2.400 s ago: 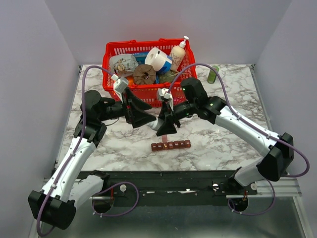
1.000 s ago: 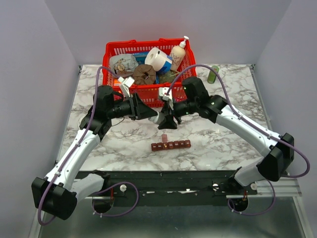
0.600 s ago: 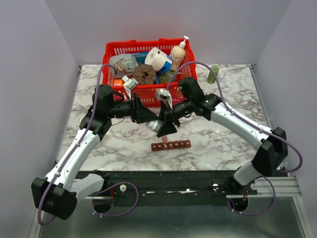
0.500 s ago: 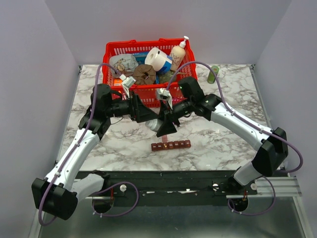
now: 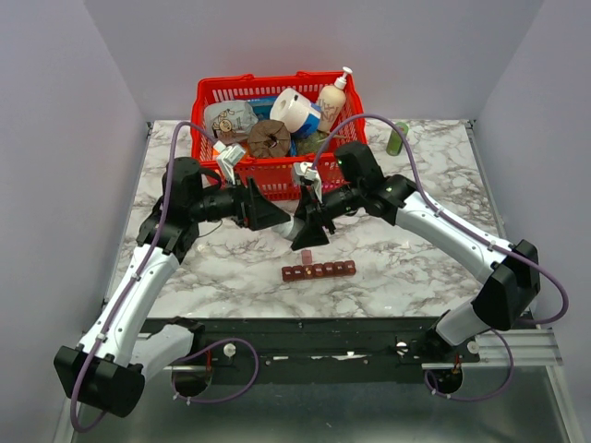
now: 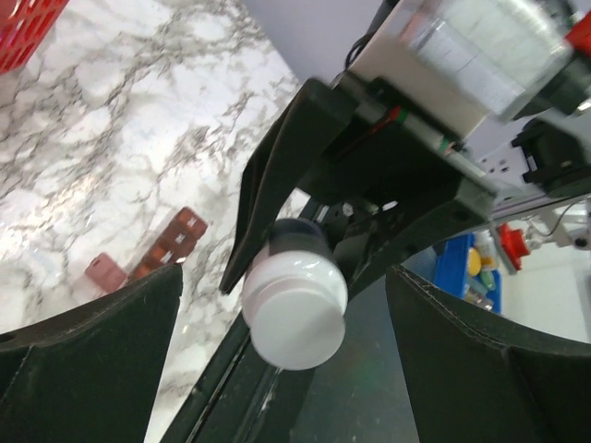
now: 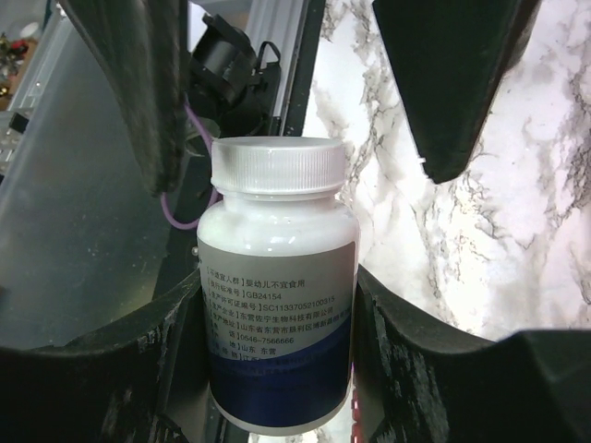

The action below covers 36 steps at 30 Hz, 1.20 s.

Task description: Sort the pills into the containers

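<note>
Marble table [image 5: 416, 249], we see our right gripper [image 5: 307, 224] clamped on a bottle [image 7: 279, 305], our left gripper [image 5: 270, 215] wide open facing its cap [image 6: 295, 309], containers [image 5: 319, 270] lying nearby on it.

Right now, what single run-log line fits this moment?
right claw: shut on bottle | left claw: open, astride cap, not touching | cap: on bottle | strip: on table

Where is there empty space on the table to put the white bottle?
The marble left of the pill strip is bare, and so is the patch right of it. It is crowded in the middle, where the left fingers and right fingers surround the bottle, and the red basket is full.
</note>
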Tool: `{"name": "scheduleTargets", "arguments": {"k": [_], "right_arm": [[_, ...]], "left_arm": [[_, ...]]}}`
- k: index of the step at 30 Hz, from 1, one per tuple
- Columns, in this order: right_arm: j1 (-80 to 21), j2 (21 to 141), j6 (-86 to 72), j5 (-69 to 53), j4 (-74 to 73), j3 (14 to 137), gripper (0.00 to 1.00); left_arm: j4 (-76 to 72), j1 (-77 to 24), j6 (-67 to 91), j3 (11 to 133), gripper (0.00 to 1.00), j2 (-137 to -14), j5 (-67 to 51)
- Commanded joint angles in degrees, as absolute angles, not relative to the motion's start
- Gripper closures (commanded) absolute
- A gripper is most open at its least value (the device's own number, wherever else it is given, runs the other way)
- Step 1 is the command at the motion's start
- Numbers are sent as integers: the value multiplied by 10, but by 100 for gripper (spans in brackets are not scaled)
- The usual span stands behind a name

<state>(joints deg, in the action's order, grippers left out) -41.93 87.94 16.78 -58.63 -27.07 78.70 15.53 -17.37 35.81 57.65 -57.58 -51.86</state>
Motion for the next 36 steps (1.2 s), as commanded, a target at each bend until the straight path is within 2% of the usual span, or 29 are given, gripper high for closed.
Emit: {"name": "scheduleTargets", "arguments": {"k": [1, 6, 11, 12, 13, 15, 16, 21, 22, 23, 26, 29, 30, 33, 36], "right_arm": [[-421, 869, 179, -569, -261, 802, 94], [-421, 871, 177, -570, -262, 805, 94], [-421, 875, 177, -570, -261, 804, 94], [-421, 876, 177, -570, -261, 804, 94], [-421, 877, 177, -570, -261, 804, 94], [-421, 878, 177, -569, -261, 805, 93], [-421, 879, 178, -568, -261, 805, 93], [-420, 881, 178, -561, -259, 806, 92], [-420, 882, 179, -559, -259, 806, 91], [-420, 882, 179, -555, -259, 806, 91], [-421, 879, 180, -551, -259, 807, 85], [-418, 875, 181, -548, -260, 806, 63], [-417, 874, 181, -547, -260, 805, 50], [-413, 864, 185, -541, -260, 800, 28], [-412, 856, 192, -529, -260, 792, 18]], "left_arm": [[252, -173, 294, 595, 4, -574, -497], [252, -176, 291, 591, 11, -581, -504], [221, -177, 311, 585, 25, -584, -521], [215, -177, 316, 585, 28, -585, -533], [208, -177, 319, 584, 38, -587, -539], [201, -178, 325, 583, 48, -589, -550], [189, -178, 335, 579, 57, -587, -561], [165, -178, 356, 573, 79, -585, -580], [162, -179, 357, 572, 91, -584, -581], [161, -179, 359, 572, 98, -584, -581], [158, -179, 359, 572, 100, -582, -572], [156, -180, 362, 572, 100, -583, -566], [157, -179, 363, 573, 100, -584, -562], [159, -180, 362, 577, 100, -587, -555], [160, -180, 362, 580, 100, -588, -549]]}}
